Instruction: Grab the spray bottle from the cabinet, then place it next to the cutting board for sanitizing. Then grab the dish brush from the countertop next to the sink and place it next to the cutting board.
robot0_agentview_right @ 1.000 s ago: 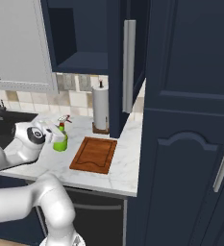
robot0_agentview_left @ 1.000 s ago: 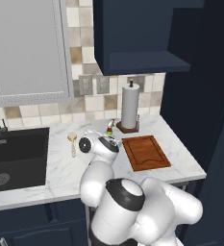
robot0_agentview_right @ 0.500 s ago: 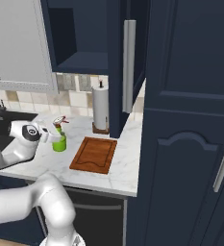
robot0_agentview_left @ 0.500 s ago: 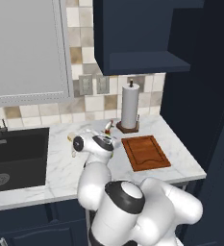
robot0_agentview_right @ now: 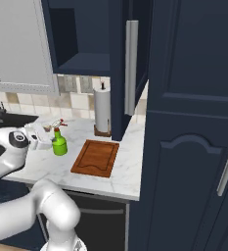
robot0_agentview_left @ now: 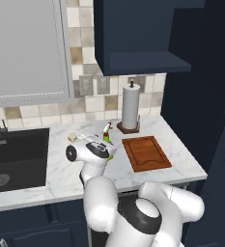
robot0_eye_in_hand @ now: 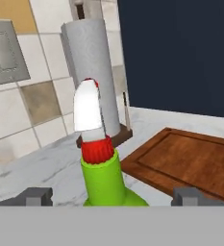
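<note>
The green spray bottle (robot0_eye_in_hand: 103, 178) with its white-and-red top stands upright on the white marble countertop (robot0_agentview_left: 61, 176), just left of the reddish-brown cutting board (robot0_agentview_left: 145, 152). My gripper (robot0_eye_in_hand: 112, 197) is open, and its two dark fingertips (robot0_eye_in_hand: 34, 196) stand wide on either side of the bottle's neck without touching it. From the right base view, the gripper (robot0_agentview_right: 44, 137) sits just left of the spray bottle (robot0_agentview_right: 59, 143) and the cutting board (robot0_agentview_right: 96, 158). The pale tan dish brush (robot0_agentview_left: 71, 137) lies behind my hand, toward the black sink (robot0_agentview_left: 17, 157).
A white paper-towel roll (robot0_agentview_left: 130, 107) stands on its holder behind the board against the tiled wall. The navy wall cabinet (robot0_agentview_left: 138, 34) hangs above it. A tall navy unit (robot0_agentview_right: 193, 122) closes off the counter's right end.
The jaws have opened and let go of the spray bottle, which stays standing beside the board. My hand has drawn back to the left, away from the bottle.
</note>
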